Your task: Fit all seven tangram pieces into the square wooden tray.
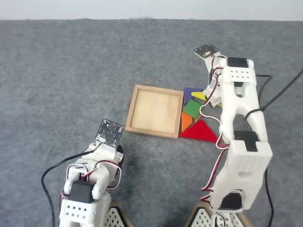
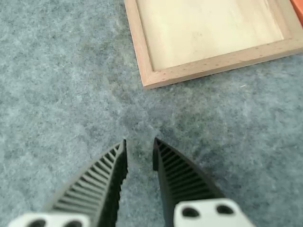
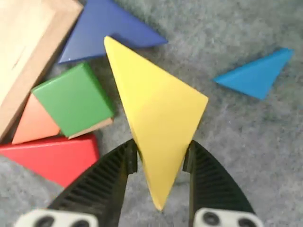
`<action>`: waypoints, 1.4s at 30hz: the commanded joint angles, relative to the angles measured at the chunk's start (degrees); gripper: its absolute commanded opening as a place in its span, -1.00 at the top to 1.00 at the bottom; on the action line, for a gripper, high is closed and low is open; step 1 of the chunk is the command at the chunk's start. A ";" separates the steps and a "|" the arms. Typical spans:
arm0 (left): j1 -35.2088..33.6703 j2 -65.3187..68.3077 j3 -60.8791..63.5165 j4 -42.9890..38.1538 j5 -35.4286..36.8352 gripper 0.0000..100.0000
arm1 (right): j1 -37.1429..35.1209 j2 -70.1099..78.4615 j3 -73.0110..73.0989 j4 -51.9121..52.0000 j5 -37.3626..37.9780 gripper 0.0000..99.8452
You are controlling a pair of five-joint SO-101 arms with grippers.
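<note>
Tray on grey carpet — pale band beyond.

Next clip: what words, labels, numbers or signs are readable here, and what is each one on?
None can be read.
The wooden tray, the yellow triangle and the tangram pieces beside the tray show no print.
Any markings on the left arm's camera board and the right arm's camera board are too small to read.

Robotics lab: white printed arm on grey felt table
</note>
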 commanded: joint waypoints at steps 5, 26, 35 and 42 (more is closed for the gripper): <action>0.09 -0.09 -0.40 0.26 0.35 0.82 | 0.04 -5.32 -1.41 4.00 1.76 0.72; 0.09 -0.09 -0.40 0.26 0.35 0.82 | -0.57 7.78 -1.49 -8.04 11.52 0.37; 0.09 -0.09 -0.40 0.26 0.35 0.82 | -0.13 11.47 -1.49 -9.45 11.52 0.37; 0.09 -0.09 -0.40 0.26 0.35 0.82 | -0.22 11.30 -1.49 -10.42 14.68 0.37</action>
